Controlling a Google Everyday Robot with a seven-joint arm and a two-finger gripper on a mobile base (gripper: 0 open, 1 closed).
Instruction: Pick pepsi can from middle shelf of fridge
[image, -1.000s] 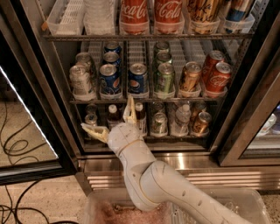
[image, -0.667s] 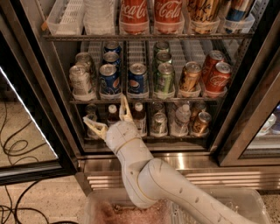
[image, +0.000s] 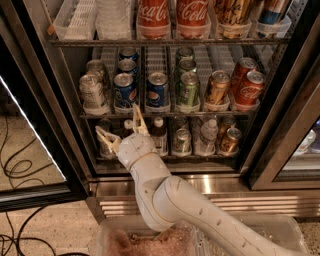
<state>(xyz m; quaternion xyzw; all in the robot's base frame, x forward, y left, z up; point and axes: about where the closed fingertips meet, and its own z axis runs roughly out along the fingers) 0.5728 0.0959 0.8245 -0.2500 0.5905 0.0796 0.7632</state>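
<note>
The white arm (image: 200, 210) rises from the bottom edge to the gripper (image: 116, 119), whose two fingers are spread wide around nothing. It hangs before the small bottles (image: 159, 135) at the left end of the fridge's (image: 225, 185) lowest shelf. Just above it, at the front edge of the middle shelf (image: 200, 114), stands a pepsi can (image: 124, 90). A second blue can (image: 157, 90) stands beside it, then a green can (image: 187, 89), with red Coca-Cola cans (image: 247, 90) at the right end.

2 red cola cans (image: 152, 15) stand on the top shelf (image: 165, 42); small bottles (image: 159, 135) on the bottom shelf (image: 200, 156), just behind the hand (image: 120, 127); black cables (image: 17, 167) lie on the floor (image: 35, 145) left.
</note>
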